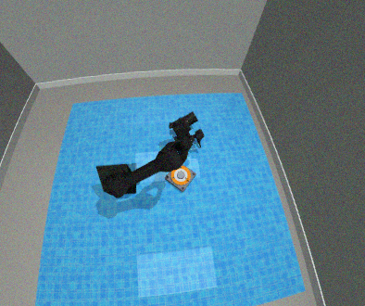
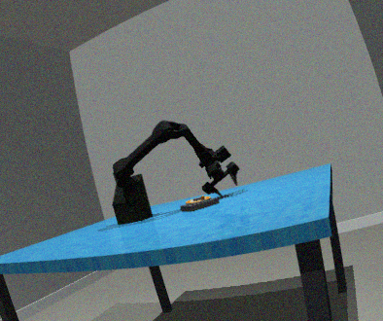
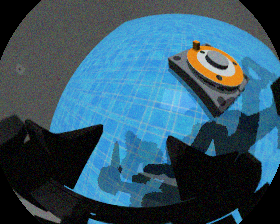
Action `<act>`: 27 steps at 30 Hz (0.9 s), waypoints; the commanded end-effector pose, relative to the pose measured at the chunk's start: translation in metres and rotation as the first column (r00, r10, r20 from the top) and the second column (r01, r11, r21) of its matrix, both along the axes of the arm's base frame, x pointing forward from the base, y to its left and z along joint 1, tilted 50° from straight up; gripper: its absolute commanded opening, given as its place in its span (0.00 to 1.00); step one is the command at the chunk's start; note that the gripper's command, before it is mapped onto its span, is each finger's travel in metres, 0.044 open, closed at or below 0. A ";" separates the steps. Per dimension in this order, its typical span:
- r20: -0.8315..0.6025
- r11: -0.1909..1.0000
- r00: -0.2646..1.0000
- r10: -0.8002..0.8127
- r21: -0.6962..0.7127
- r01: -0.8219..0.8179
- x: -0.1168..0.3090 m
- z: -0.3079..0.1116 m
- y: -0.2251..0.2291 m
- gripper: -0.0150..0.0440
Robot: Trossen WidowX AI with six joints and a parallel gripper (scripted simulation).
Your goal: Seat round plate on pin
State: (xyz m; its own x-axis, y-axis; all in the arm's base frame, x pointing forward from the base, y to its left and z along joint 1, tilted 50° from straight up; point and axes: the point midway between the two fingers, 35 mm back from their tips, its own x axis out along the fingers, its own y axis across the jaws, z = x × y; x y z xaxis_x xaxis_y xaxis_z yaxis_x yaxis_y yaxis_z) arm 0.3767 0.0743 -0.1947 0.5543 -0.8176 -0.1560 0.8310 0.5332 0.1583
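The round orange plate [image 1: 188, 179] [image 2: 191, 201] [image 3: 232, 76] with a pale inner ring sits around the grey post [image 1: 181, 174] [image 3: 217, 61] on the dark square base [image 1: 182, 187] [image 2: 199, 207] [image 3: 213, 94]. The orange tab [image 3: 196, 45] stands at the plate's far left edge in the wrist view, with a small dark hole beside it. A dark gap shows under the plate's near edge there. The pin cannot be made out. My gripper [image 2: 228, 190] [image 3: 135, 134] is open and empty, above the table and off to one side of the base, not touching the plate.
The blue table [image 1: 173, 227] [image 2: 269, 209] carries the arm's black mount [image 1: 118, 181] [image 2: 132, 201], to the left of the base in the top and exterior views. The arm arches over from it. Arm shadows fall on the table near the base.
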 end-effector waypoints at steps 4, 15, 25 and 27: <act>0.075 0.998 0.996 0.044 0.033 -0.046 0.015 0.022 0.031 0.75; -0.632 0.993 0.773 0.049 -0.051 -0.105 0.023 0.100 -0.015 0.26; -0.982 0.961 0.168 0.086 0.037 -0.276 -0.026 0.175 -0.071 0.25; -0.993 0.953 0.070 0.097 0.072 -0.296 -0.037 0.185 -0.078 0.25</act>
State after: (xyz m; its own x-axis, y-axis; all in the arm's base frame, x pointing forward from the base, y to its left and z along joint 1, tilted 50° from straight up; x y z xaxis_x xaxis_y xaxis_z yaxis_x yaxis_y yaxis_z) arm 0.3600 0.0098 -0.0309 0.2036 -0.7883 -0.5807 0.2241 0.6149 -0.7561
